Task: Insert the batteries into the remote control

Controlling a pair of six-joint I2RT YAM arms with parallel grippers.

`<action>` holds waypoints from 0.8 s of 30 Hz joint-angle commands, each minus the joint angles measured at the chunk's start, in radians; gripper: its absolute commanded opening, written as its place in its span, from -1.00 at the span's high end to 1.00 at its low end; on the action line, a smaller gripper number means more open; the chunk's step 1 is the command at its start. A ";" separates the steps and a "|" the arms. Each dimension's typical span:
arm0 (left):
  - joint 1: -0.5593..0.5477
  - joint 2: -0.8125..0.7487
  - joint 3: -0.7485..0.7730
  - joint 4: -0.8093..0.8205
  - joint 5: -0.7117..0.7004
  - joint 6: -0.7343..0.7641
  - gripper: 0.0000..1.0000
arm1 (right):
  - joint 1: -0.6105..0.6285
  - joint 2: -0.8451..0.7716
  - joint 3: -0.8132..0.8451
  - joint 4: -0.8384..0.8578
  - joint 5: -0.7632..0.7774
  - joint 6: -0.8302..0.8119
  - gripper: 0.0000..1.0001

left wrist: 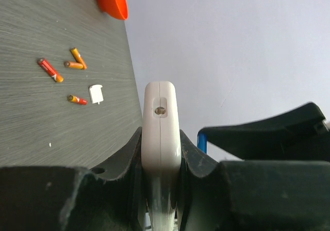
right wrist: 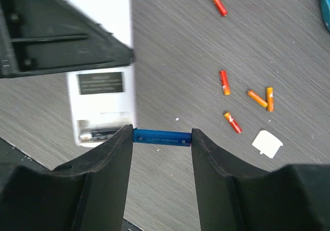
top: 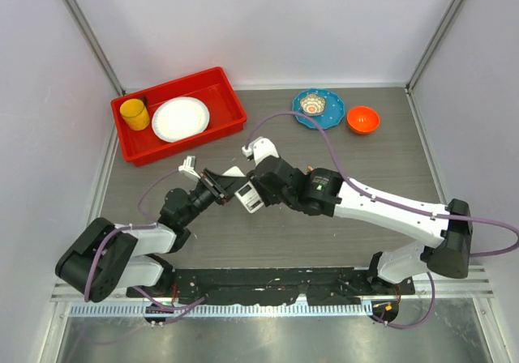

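left fingers (left wrist: 121, 161) and right fingers (right wrist: 103, 174) both clamped, the two wrists angled toward each other.

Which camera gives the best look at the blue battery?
Right wrist: the blue battery spans the right gripper, whole length visible, beside the remote control. Left wrist shows only a blue sliver; the top view hides it.

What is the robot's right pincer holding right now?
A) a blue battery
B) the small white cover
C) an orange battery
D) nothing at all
A: the right wrist view shows a blue battery clamped end to end in the right pincer, beside the remote control.
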 commanded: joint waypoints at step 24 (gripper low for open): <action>-0.004 0.113 0.052 0.295 0.038 -0.055 1.00 | 0.139 0.169 0.148 -0.054 0.138 -0.035 0.87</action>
